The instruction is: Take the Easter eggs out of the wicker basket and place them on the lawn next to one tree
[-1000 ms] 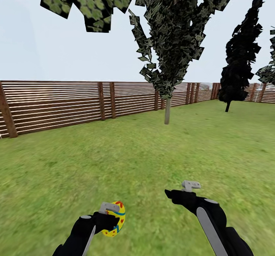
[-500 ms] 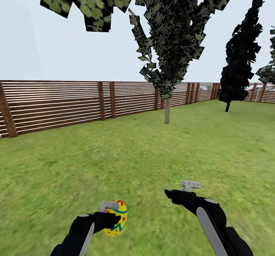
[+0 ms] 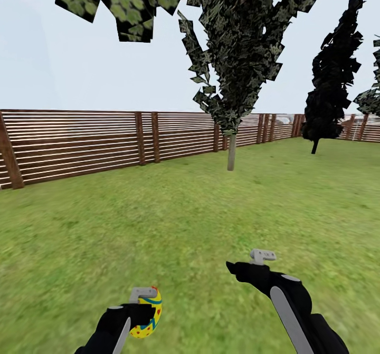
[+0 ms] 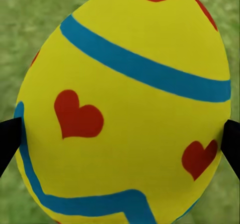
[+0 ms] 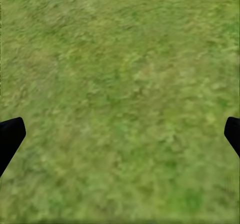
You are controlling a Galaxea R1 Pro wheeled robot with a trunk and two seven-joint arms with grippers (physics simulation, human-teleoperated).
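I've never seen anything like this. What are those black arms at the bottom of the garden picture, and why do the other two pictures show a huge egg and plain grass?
It is a simulated robot with two arms. The big picture comes from a camera on its head, looking out over the lawn toward a wooden fence and a thin-trunked tree. The two black shapes are its arms, each ending in a gripper.

The other pictures come from small cameras by each gripper. The left gripper holds a yellow Easter egg with red hearts and blue bands, so close to its camera that it looks huge. The right gripper is open and holds nothing, so its camera sees grass between two dark fingertips.
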